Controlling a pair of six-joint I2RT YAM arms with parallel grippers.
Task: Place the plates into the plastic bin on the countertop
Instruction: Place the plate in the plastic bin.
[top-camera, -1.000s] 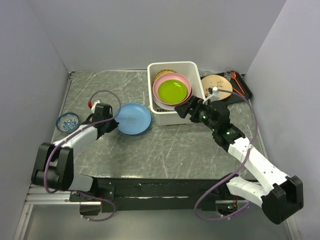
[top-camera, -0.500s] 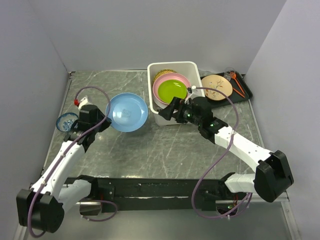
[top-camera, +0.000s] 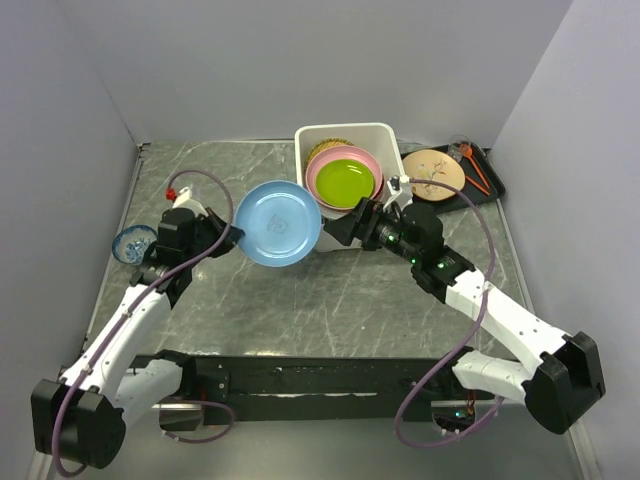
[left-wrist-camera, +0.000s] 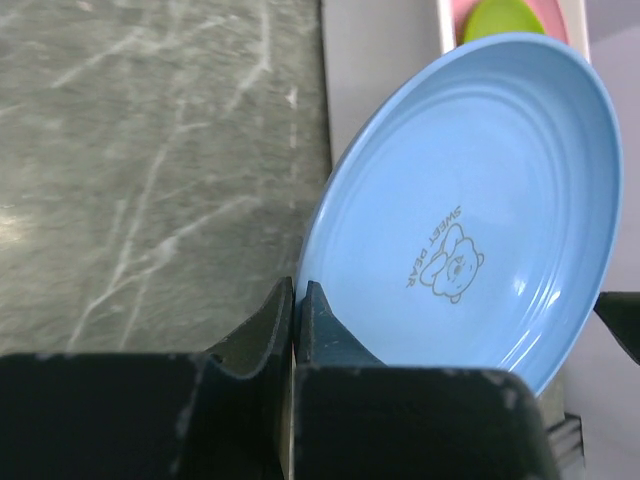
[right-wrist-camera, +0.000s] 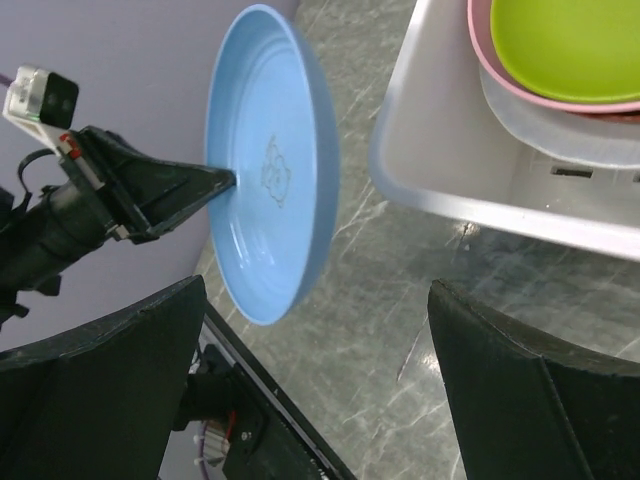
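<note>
My left gripper (top-camera: 229, 237) is shut on the left rim of a blue plate (top-camera: 280, 223) and holds it tilted above the countertop (top-camera: 330, 290), just left of the white plastic bin (top-camera: 345, 130). The wrist view shows its jaws (left-wrist-camera: 295, 295) pinching the plate (left-wrist-camera: 480, 220), which bears a bear print. The bin holds a green plate (top-camera: 345, 182) on a pink plate (top-camera: 318, 170), with a yellow lattice plate (top-camera: 325, 146) behind. My right gripper (top-camera: 345, 226) is open and empty at the bin's front-left corner, facing the blue plate (right-wrist-camera: 270, 200).
A cream plate with a branch (top-camera: 432, 172) lies on a black tray (top-camera: 488, 185) at the back right, next to orange utensils. A small blue patterned bowl (top-camera: 133, 243) sits at the left edge. Grey walls close in the left, back and right sides.
My left gripper has lifted the blue plate off the countertop, tilted it and carried it right towards the bin. My right gripper has shifted left along the bin's front.
</note>
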